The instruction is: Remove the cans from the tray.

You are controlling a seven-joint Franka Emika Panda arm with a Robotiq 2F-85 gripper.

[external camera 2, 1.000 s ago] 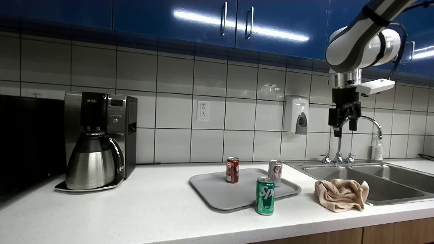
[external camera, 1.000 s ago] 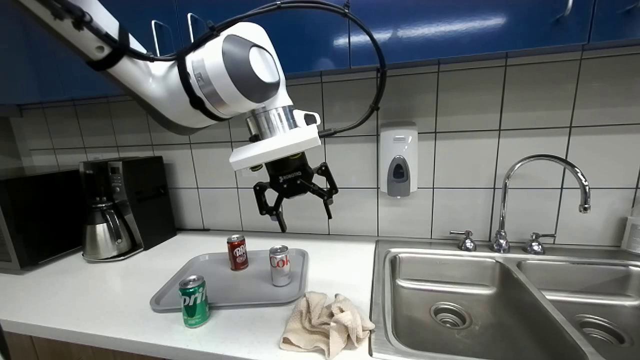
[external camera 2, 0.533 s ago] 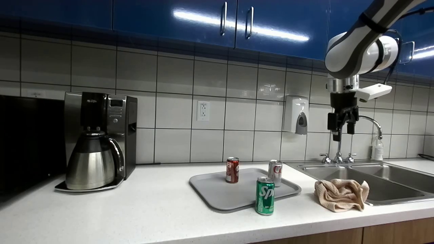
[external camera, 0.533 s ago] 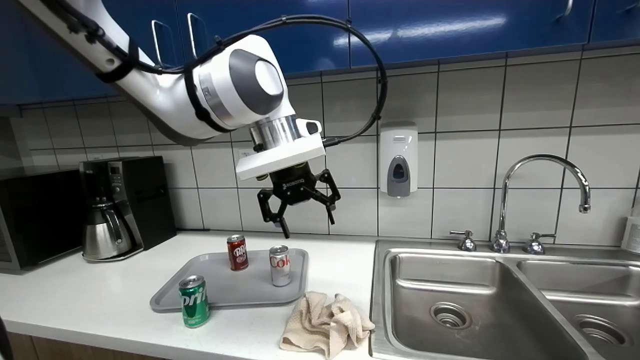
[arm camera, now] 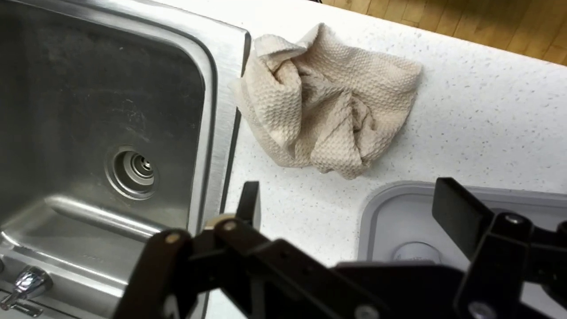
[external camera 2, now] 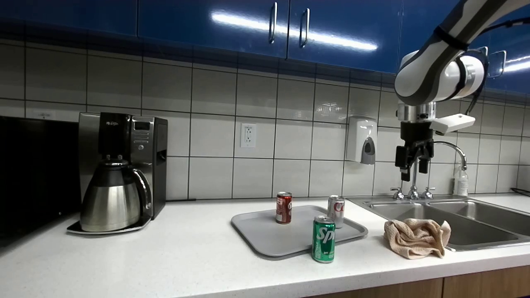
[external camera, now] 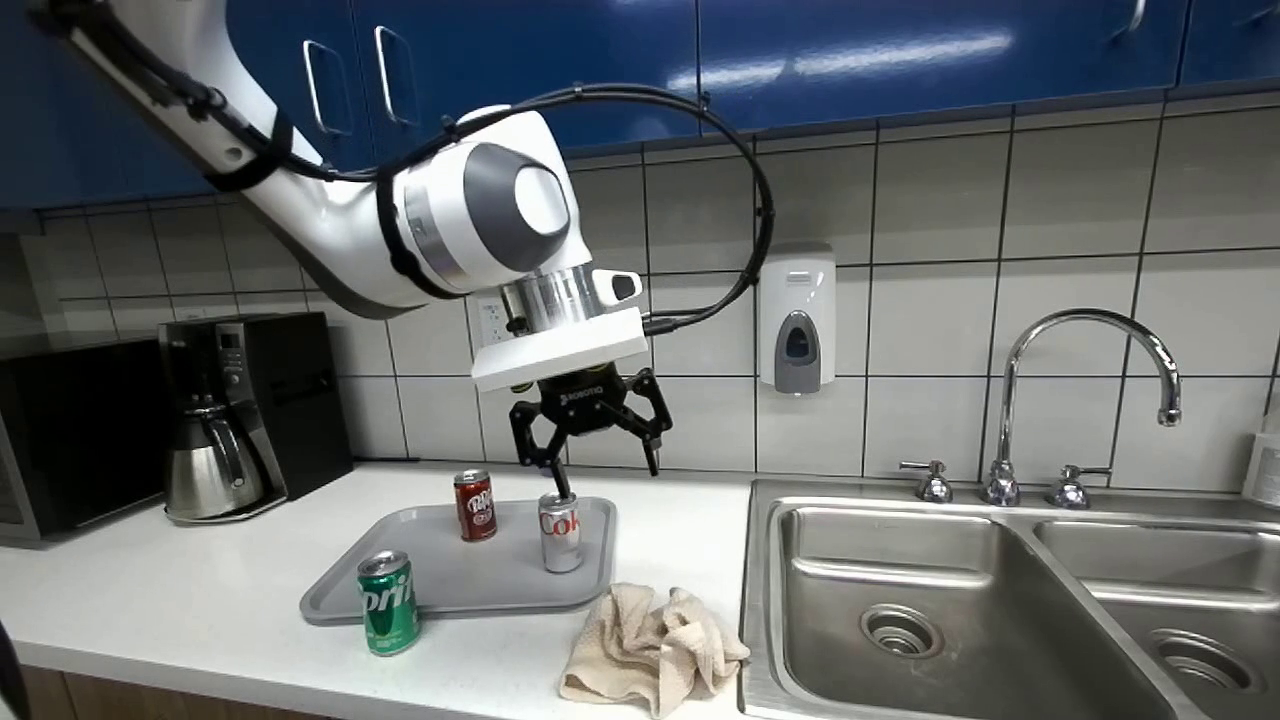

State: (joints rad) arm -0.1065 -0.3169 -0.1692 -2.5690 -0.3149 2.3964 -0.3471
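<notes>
The grey tray (external camera: 470, 585) lies on the counter and shows in both exterior views (external camera 2: 271, 238). The dark red can (external camera: 475, 507) and the silver-white can (external camera: 561, 543) stand upright on it, also seen in an exterior view as dark red can (external camera 2: 283, 209) and silver-white can (external camera 2: 336, 210). The green can (external camera: 388, 605) stands upright on the counter before the tray's front rim. My gripper (external camera: 608, 478) is open and empty, above counter height near the silver-white can. In the wrist view, the fingers (arm camera: 350, 193) are wide apart; the silver-white can (arm camera: 416, 252) is mostly hidden.
A crumpled beige cloth (external camera: 655, 655) lies between the tray and the steel sink (external camera: 760, 580). A curved faucet (external camera: 1010, 400) rises behind the sink. A steel coffee pot (external camera 2: 112, 203) and coffee maker stand at the left. A soap dispenser (external camera: 797, 320) hangs on the wall.
My gripper has moved downward, and in an exterior view also slightly left, staying open. One fingertip now overlaps the silver-white can's top in that view. The cans and tray have not moved.
</notes>
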